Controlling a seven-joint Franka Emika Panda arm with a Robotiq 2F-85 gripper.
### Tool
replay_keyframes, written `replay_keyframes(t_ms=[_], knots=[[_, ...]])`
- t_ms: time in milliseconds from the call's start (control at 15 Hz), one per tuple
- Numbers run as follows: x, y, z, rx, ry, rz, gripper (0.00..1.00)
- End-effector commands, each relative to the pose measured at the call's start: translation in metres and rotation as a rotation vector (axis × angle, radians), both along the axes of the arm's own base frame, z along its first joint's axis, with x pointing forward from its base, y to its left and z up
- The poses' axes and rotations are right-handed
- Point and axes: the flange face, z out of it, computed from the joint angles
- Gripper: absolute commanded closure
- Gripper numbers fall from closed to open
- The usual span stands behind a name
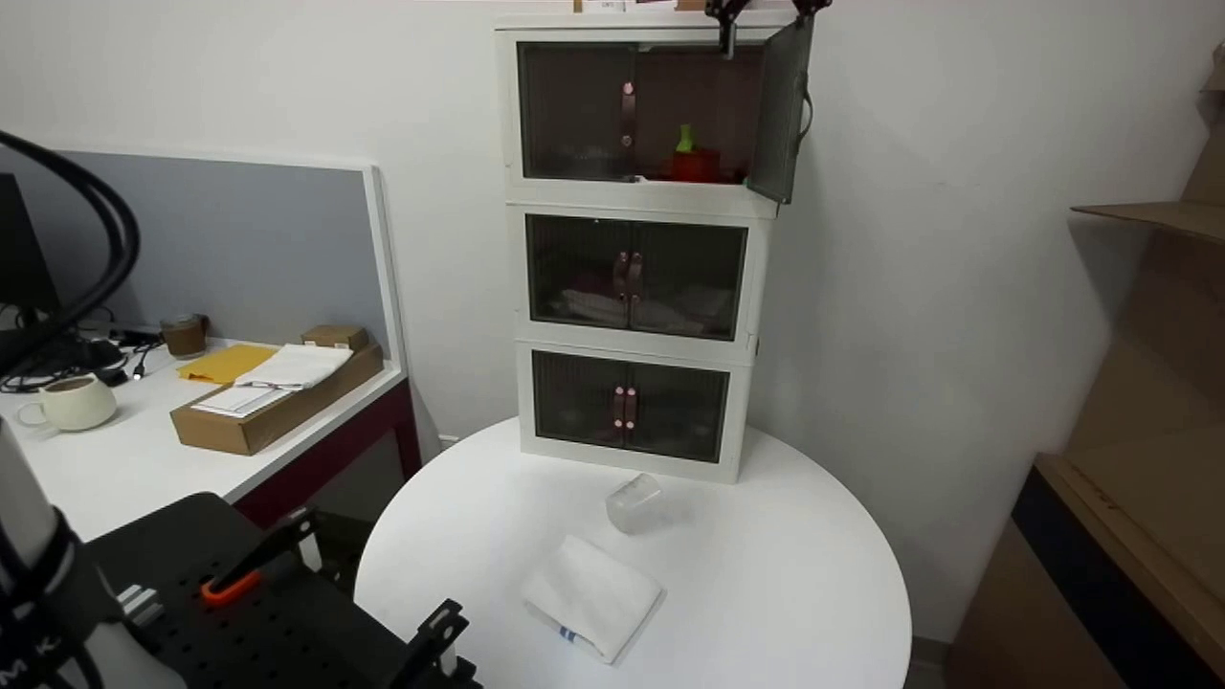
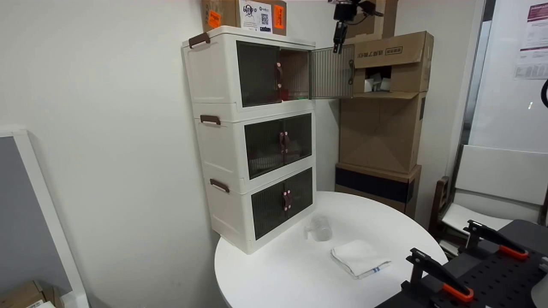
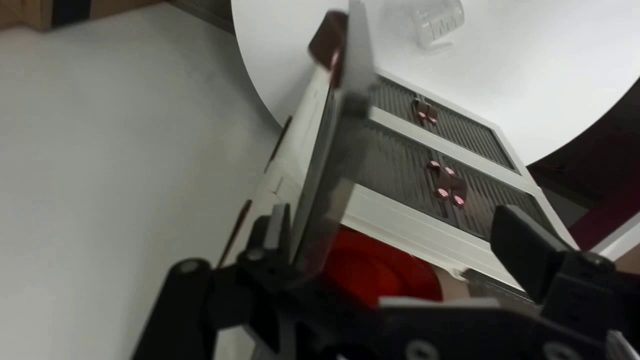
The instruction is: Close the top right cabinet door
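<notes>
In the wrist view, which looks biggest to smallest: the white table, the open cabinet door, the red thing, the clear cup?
Largest to smallest:
1. White table
2. Open door, long but thin, turned nearly edge-on
3. Red thing, partly hidden
4. Clear cup

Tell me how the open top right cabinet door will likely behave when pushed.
The top right cabinet door will likely swing rather than slide, since one side edge meets the white cabinet. It should stay stiff: it looks flat and unbent in both exterior views. It may be light, as it looks thin for its height.
</notes>
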Motion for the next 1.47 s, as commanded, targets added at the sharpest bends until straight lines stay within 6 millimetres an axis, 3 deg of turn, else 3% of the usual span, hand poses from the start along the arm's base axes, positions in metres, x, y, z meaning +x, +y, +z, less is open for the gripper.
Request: replay_keyframes(t_ms=[0, 267, 467, 600, 800, 1133, 1267, 1400], knots=[[-0.025, 0.077, 0.038, 0.051, -0.018, 0.192, 0.00], [-0.056, 0.159, 0.077, 0.115, -0.055, 0.397, 0.00], [-0.074, 0.185, 0.092, 0.180, -0.080, 0.546, 0.00], [-0.080, 0.188, 0.094, 0.234, -0.097, 0.605, 0.00], [-0.083, 0.164, 0.091, 0.250, -0.081, 0.517, 0.00], [-0.102, 0.091, 0.090, 0.137, 0.001, 0.397, 0.00], [-0.109, 0.073, 0.085, 0.115, 0.062, 0.387, 0.00], [-0.101, 0.056, 0.073, 0.050, 0.070, 0.343, 0.00]])
